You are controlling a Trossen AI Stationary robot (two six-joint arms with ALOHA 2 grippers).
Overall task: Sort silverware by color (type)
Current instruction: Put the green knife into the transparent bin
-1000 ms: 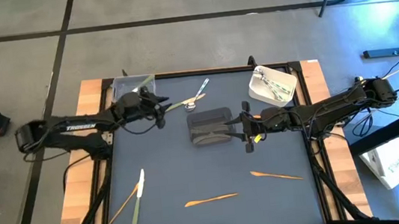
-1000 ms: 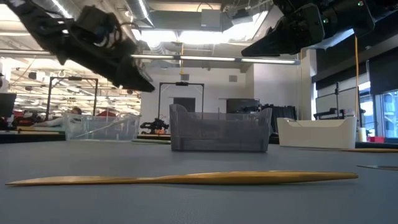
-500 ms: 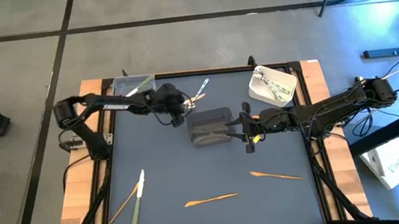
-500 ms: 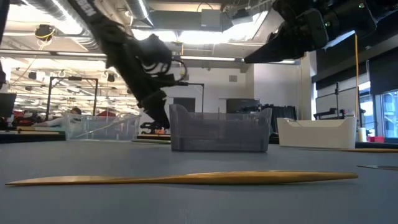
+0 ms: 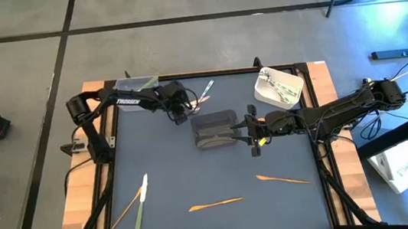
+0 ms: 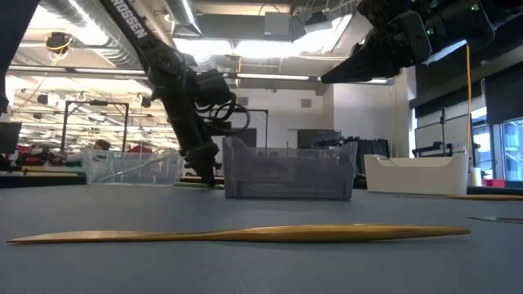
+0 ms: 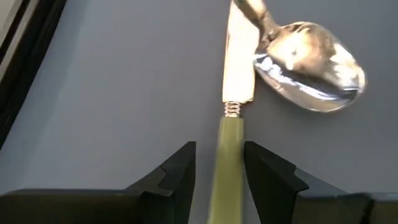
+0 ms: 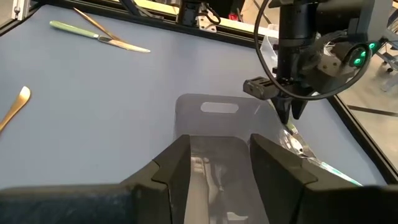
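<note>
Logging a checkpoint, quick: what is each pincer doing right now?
Left pincer: open, straddling the green-handled knife on the mat, not yet closed on it.
Right pincer: open, empty, over the dark grey container.

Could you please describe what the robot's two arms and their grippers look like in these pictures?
Both arms are dark, slim and jointed. The left arm bears pale lettering along its link, and black cables loop beside its gripper. The right arm shows a yellow-green spot near its gripper. Each gripper ends in two flat, angular black fingers.
</note>
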